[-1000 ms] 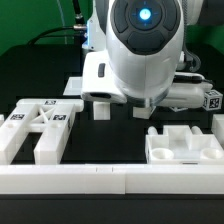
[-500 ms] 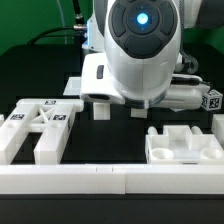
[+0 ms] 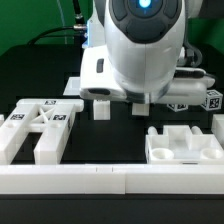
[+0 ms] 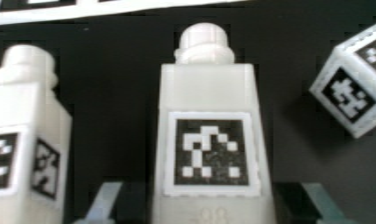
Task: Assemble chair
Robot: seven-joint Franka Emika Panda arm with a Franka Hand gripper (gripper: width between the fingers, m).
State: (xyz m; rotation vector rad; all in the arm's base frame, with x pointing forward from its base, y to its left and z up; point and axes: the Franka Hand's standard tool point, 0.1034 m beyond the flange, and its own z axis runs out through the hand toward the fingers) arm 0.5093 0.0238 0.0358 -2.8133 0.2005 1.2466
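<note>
White rail (image 3: 110, 182) runs across the bottom of the exterior view, nearest the camera. Just behind it on the black table (image 3: 115, 140), the slotted back frame (image 3: 38, 130) lies flat at lower left with small tags on its upper bars. The seat (image 3: 185, 148) sits at lower right, recessed face up. The two are well apart, with bare table between them.

Farther back, the arm (image 3: 145, 50) fills the upper middle of that frame and hides its own gripper (image 4: 211, 208). A second leg (image 3: 100, 110) shows end-on below the arm, left of centre. A tagged part (image 3: 213, 100) sits at the right edge.

In the wrist view the gripper has closed on a leg (image 4: 206, 110). Its dark fingers (image 4: 110, 205) press against both long sides near the end that carries a square tag. The leg's stepped peg points away, toward the marker board (image 4: 96, 6) beyond. The second leg lies beside the held one, parallel and apart from it. The tagged part sits tilted on the other side, also clear of it.
</note>
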